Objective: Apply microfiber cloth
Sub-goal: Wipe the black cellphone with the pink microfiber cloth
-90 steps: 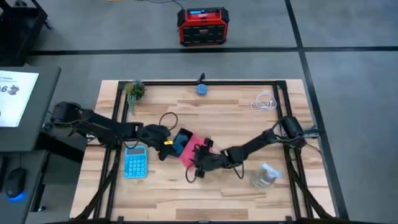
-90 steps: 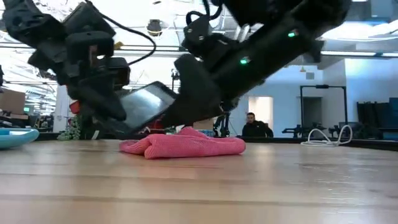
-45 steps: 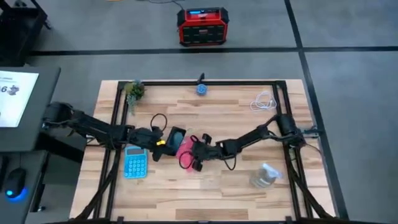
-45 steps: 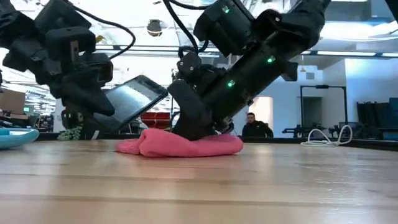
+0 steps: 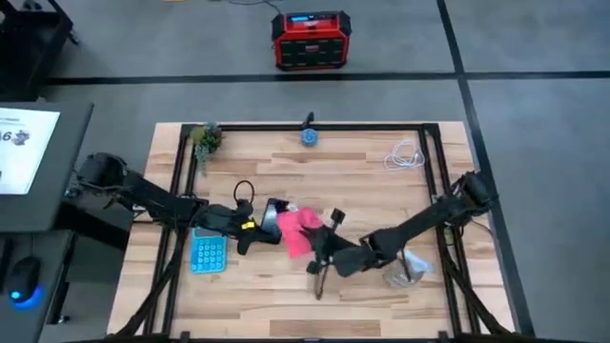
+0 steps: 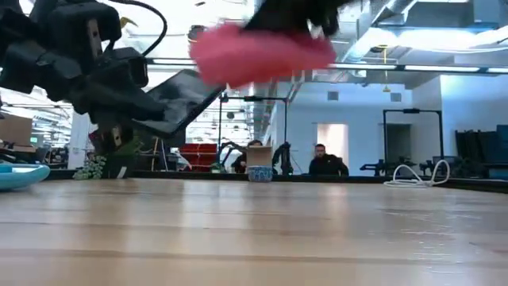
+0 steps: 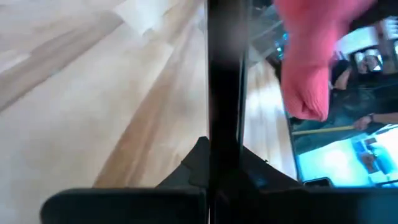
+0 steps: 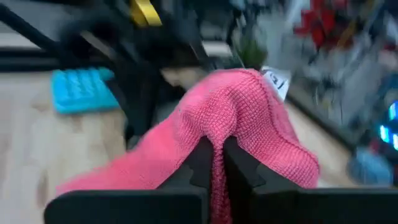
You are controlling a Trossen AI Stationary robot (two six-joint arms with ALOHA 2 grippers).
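Low view: microfiber cloth point(image 6: 258, 52) aloft, R pincer point(image 8: 214, 155).

A robotics lab in an open industrial hall. A framed wooden table point(image 5: 372, 186) stands on grey concrete floor point(image 5: 534, 57); ceiling strip lights point(image 6: 444, 68) and seated people point(image 6: 321, 161) show behind.

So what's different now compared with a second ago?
The right gripper, shut on the microfiber cloth, has lifted it off the table; in the low view the cloth now hangs high beside the phone. The left gripper still holds the phone tilted. The calculator hasn't moved.
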